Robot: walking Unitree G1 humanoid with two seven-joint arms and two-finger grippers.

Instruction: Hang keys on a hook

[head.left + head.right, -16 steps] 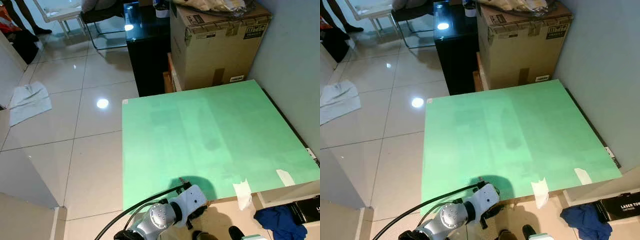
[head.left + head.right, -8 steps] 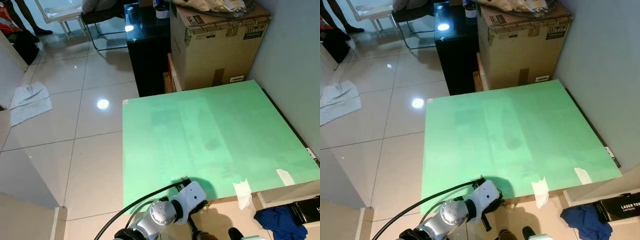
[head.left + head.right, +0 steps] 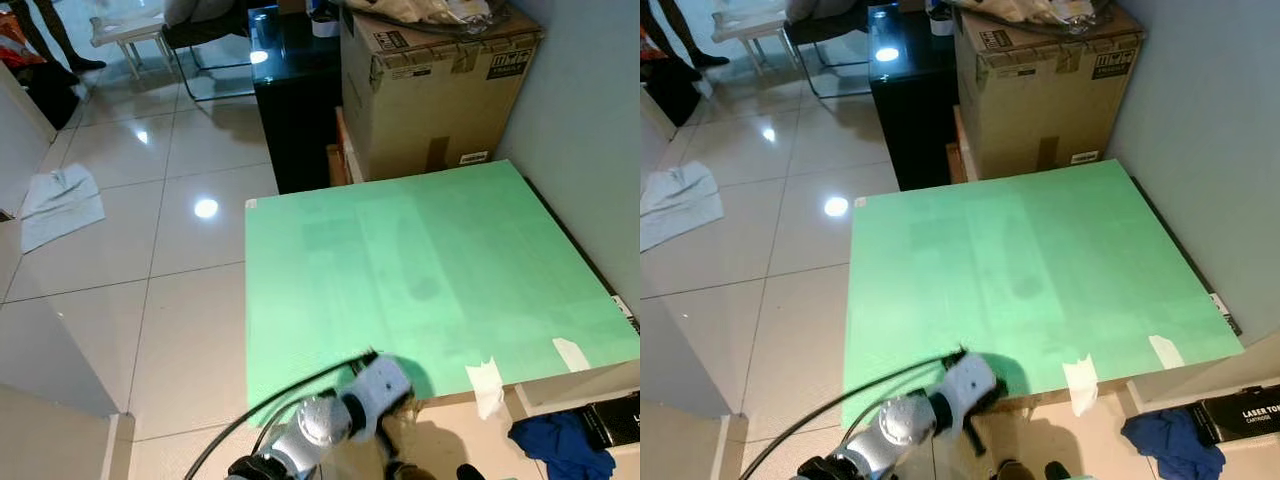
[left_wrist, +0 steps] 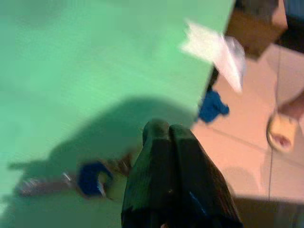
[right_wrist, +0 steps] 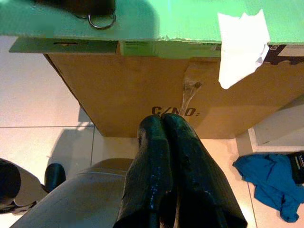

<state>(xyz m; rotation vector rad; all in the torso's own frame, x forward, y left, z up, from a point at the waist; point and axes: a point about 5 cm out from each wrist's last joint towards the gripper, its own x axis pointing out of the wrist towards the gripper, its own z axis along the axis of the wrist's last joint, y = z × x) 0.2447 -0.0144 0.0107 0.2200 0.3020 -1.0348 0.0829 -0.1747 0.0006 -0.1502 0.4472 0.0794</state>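
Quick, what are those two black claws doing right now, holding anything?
Left gripper: fingers shut, holding nothing, above the keys.
Right gripper: fingers shut, empty.

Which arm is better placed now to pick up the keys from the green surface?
Left, probably. The left gripper, fingers shut, hovers over the near edge of the green surface, close beside the keys. The right gripper, also shut, sits about as high, facing the cardboard side.

Left arm [image 3: 335, 420] motion-blurred at green board [image 3: 420, 270] edge, cut off by frame bottom. Left wrist view blurred: keys [image 4: 90, 178] an indistinct blue-and-metal smear. Key ring [image 5: 101, 21] visible near board edge.
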